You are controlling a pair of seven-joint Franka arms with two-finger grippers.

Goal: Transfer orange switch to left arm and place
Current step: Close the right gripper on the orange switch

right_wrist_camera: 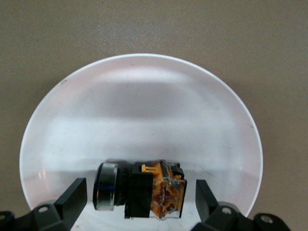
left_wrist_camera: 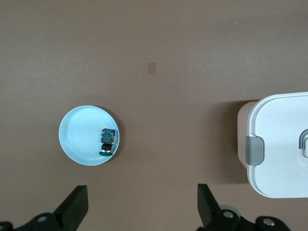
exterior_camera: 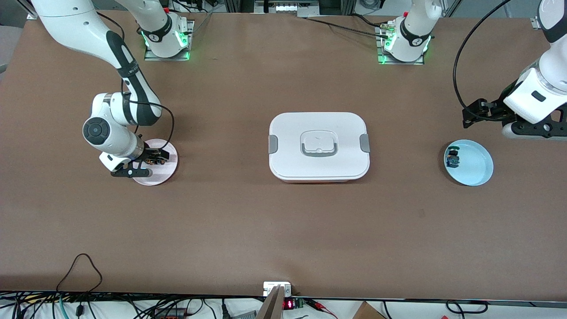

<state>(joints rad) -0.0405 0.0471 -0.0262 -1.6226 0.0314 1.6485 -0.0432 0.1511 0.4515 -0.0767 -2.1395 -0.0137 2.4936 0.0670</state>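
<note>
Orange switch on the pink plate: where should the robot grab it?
Probably from straight above, pinching the orange switch across its blocky orange and black body. It lies on its side on the pink plate, cap pointing sideways, and the open right gripper already straddles it. The left gripper waits open over bare table.

The orange switch (right_wrist_camera: 144,192) is showing an orange body and a black cap on a pale pink plate (exterior_camera: 170,170). The box (exterior_camera: 319,146) is looking white with grey clips. A blue and green switch (exterior_camera: 452,158) is sitting on a light blue plate (exterior_camera: 476,166), and the table (exterior_camera: 283,230) is looking brown.
</note>
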